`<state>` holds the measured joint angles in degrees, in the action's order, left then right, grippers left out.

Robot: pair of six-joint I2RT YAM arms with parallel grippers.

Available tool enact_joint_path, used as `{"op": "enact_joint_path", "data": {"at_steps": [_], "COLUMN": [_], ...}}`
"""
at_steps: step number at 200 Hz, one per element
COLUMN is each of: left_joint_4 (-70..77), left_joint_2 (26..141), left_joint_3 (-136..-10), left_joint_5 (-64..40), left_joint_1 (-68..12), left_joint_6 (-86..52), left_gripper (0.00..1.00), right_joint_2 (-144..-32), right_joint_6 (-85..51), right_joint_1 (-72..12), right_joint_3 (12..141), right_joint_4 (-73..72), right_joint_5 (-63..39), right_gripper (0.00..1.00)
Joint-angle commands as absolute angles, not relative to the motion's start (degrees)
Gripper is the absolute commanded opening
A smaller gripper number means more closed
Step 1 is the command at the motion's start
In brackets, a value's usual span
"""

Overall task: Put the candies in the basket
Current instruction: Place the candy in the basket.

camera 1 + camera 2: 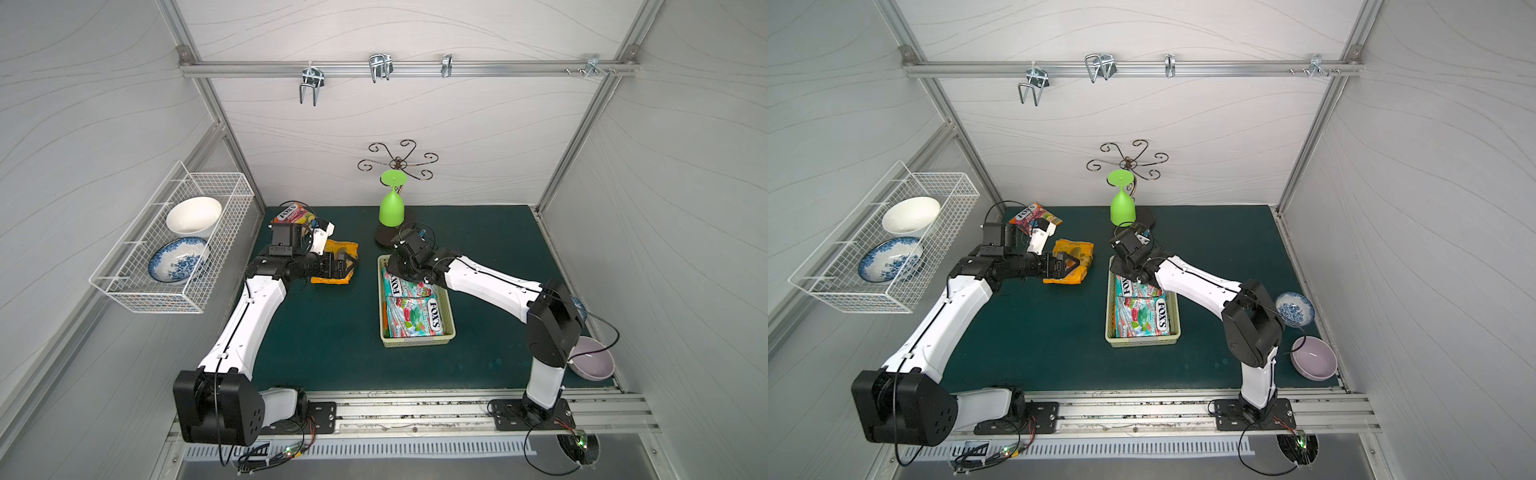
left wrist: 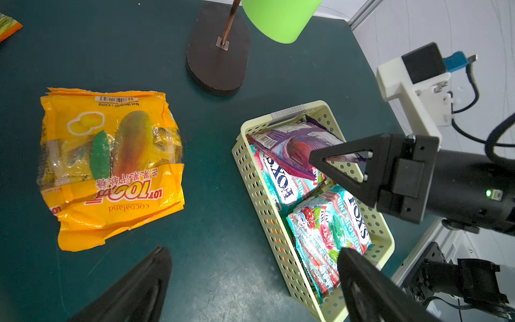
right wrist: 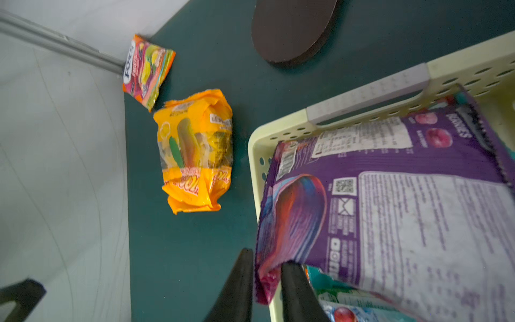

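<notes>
Candies: five bags in view, three in the basket [image 1: 417, 341] [image 1: 1142, 341], two loose on the desk [image 1: 324, 332].
Basket place: just right of the desk's middle, one short end toward the far edge.
Purple bag [image 3: 390, 209] [image 2: 292, 145]: at the basket's far end, lying tilted on a teal bag, one corner raised over the rim.
Teal bags: two, printed FOX'S; one [image 1: 415, 318] [image 2: 331, 223] fills the near half, the other [image 1: 405, 286] [image 2: 284, 184] lies partly under the purple bag.
Orange bag [image 1: 345, 247] [image 1: 1077, 249] [image 2: 111, 167]: crumpled, flat on the desk left of the basket and apart from it.
Fruit-print bag [image 1: 291, 214] [image 1: 1034, 216] [image 3: 147, 71]: by the desk's far left corner, just beyond the orange bag.
Right gripper [image 3: 267, 259] [image 2: 315, 159]: over the basket's far end; its fingers stand a little apart with the purple bag's corner between them. I cannot tell whether they pinch it.
Left gripper [image 1: 343, 266] [image 1: 1065, 266] [image 2: 255, 252]: above the orange bag, fingers spread wide, holding nothing.
Green cup [image 1: 392, 210] [image 1: 1122, 210]: upside down on a stand whose dark base [image 2: 220, 55] sits near the far edge, just beyond the basket.
Purple bowl [image 1: 1312, 357]: near right corner of the desk.
Blue bowl [image 1: 1293, 307]: along the right edge, just beyond the purple bowl.
Wire rack [image 1: 166, 266]: on the left wall, holding a white bowl [image 1: 193, 216] and a blue-patterned dish [image 1: 178, 259].
</notes>
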<state>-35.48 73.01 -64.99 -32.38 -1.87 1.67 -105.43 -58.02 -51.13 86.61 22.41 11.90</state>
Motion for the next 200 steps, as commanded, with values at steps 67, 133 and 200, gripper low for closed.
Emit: {"op": "enact_joint_path", "data": {"at_steps": [67,133,200], "left_joint_4": [-33.44,-34.28,-33.12], "left_joint_2": [72.82,72.69,72.95], "left_joint_3": [-65.28,-66.27,-65.34], "left_joint_5": [-32.44,-31.69,-28.99], "left_joint_1": [-1.52,-1.32,-1.27], "left_joint_6": [2.17,1.62,0.87], "left_gripper": [0.97,0.97,0.97], "right_joint_2": [-93.91,-105.84,-115.84], "right_joint_6": [-44.67,-29.16,-20.66], "right_joint_1": [-51.53,-51.35,-50.45], "right_joint_3": [83.94,91.63,88.42], "right_joint_4": [27.57,36.02,29.46], "right_joint_5": [14.93,13.25,11.52], "right_gripper": [0.41,0.44,0.48]}}
